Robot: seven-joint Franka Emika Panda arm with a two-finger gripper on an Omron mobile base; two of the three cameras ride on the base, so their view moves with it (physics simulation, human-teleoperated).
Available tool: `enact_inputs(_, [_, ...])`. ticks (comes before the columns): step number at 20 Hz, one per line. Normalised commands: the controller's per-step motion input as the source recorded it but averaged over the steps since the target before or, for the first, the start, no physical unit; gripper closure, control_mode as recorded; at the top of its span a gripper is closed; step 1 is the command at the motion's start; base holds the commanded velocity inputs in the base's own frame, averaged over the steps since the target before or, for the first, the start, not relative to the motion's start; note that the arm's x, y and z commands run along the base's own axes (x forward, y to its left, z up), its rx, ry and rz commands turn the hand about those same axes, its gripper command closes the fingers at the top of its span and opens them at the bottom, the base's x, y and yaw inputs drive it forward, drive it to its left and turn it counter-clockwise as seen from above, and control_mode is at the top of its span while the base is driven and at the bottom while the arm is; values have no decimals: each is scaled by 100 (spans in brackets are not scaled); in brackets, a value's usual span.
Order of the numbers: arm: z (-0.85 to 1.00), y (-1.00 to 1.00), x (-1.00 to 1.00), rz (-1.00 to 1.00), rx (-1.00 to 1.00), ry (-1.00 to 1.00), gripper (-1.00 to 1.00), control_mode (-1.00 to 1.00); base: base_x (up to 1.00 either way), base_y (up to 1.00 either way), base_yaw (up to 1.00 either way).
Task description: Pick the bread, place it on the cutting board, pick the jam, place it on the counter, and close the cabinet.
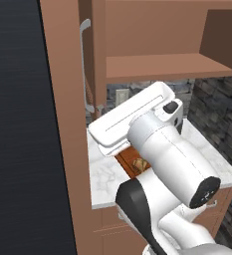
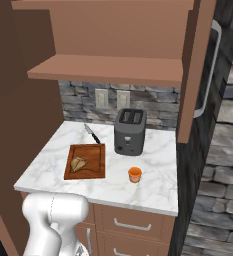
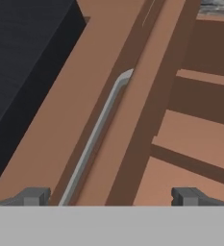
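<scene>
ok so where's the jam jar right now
In the right base view the jam jar stands on the counter, near its front edge, in front of the toaster and right of the cutting board.

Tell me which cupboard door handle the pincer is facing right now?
The left door's handle, the silver bar beside the dark panel. It runs up between the open pincer tips, while the right door's handle hangs over the stone wall.

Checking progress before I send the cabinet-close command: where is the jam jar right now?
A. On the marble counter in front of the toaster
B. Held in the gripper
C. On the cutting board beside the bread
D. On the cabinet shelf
A: in the right base view the orange jam stands on the white marble counter, in front of the toaster, while only the bread lies on the cutting board.
</scene>
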Motion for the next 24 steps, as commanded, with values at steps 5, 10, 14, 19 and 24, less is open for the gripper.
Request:
enact_inputs(5, [0, 0, 17, -1, 0, 0, -100, -100, 0, 0, 0])
enact_inputs(10, [-2, 0, 10, 0, 0, 0, -100, -100, 0, 0, 0])
enact_inputs(14, [-8, 5, 6, 0, 0, 0, -100, -100, 0, 0, 0])
enact_inputs(19, [-16, 15, 0, 0, 0, 0, -100, -100, 0, 0, 0])
enact_inputs(24, [-13, 12, 8, 0, 0, 0, -100, -100, 0, 0, 0])
